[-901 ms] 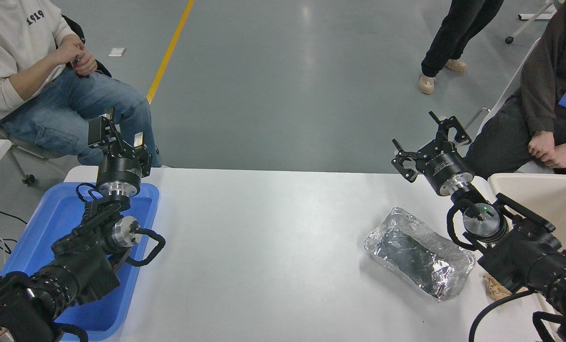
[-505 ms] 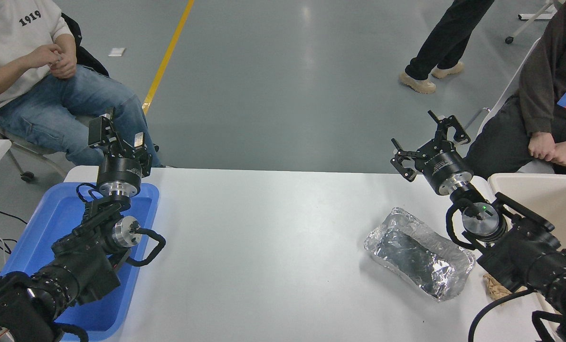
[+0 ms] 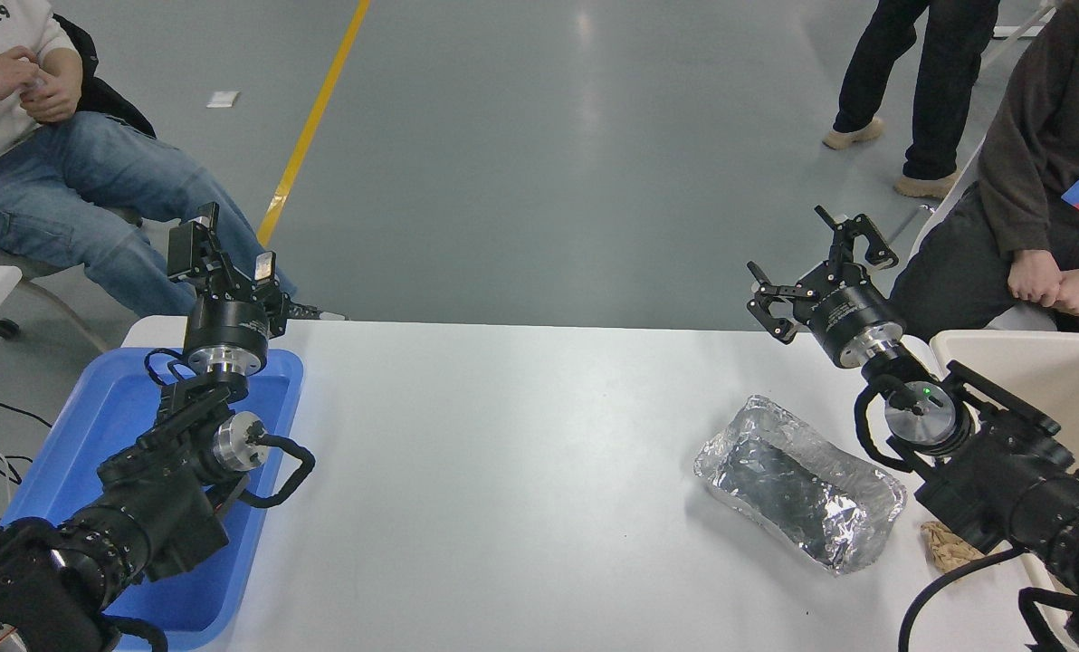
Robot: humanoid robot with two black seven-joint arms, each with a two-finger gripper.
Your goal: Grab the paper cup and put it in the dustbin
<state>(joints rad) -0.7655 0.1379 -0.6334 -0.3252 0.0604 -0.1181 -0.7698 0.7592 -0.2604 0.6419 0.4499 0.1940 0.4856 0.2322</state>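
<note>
Head view: the right gripper [image 3: 816, 272] hangs spread and empty over the white table's [image 3: 521, 471] two-o'clock edge, just beside the beige dustbin [image 3: 1037, 371] at three o'clock. The paper cup is out of sight. The left gripper [image 3: 218, 263], parked above the blue tray [image 3: 96, 435] at nine o'clock: jaw state unclear.

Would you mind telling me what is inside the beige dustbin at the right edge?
Only the dustbin's bare cream inner wall shows. The right arm covers its lower part and the frame crops the rest, so no paper cup is visible.
</note>
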